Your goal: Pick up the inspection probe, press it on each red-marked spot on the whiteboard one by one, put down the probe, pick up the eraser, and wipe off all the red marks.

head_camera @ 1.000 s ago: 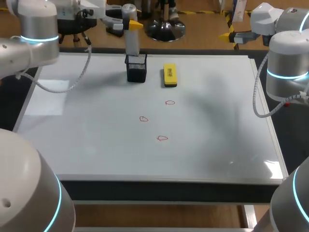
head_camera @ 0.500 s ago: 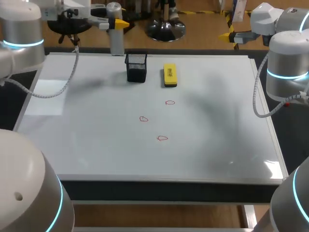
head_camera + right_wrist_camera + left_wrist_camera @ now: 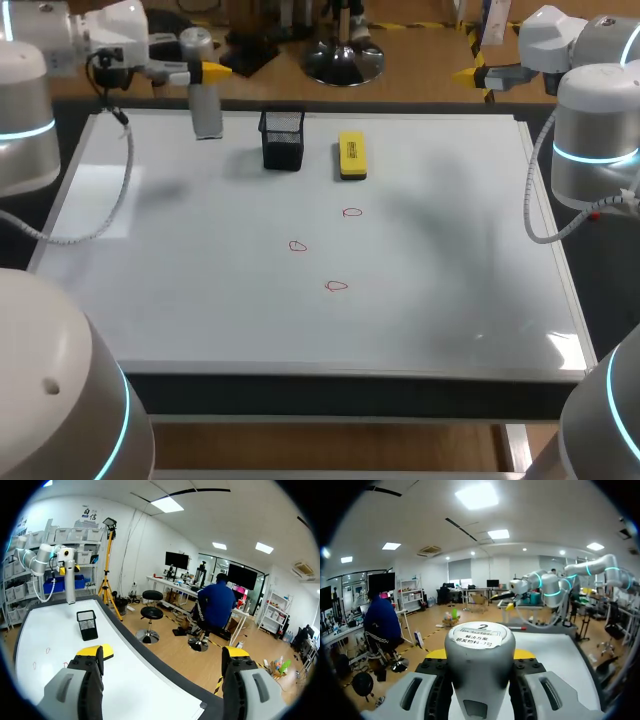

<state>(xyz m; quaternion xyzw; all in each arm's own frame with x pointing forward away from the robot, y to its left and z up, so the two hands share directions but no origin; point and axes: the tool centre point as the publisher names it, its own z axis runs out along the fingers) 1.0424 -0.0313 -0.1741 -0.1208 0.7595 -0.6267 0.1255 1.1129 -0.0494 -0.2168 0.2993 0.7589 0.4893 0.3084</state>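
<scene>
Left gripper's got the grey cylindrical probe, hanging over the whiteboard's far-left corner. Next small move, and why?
Probably carry the left gripper further left, taking the grey cylindrical probe toward the whiteboard's left edge. The probe is clamped upright at the far-left corner of the whiteboard and is already moving that way, though all three marks lie mid-board, well away from it.

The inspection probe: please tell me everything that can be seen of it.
The inspection probe is a grey cylinder with a rounded cap that bears a white label. It hangs upright, clamped near its top between the jaws of the left gripper, over the far left corner of the whiteboard, left of the black mesh holder.
</scene>
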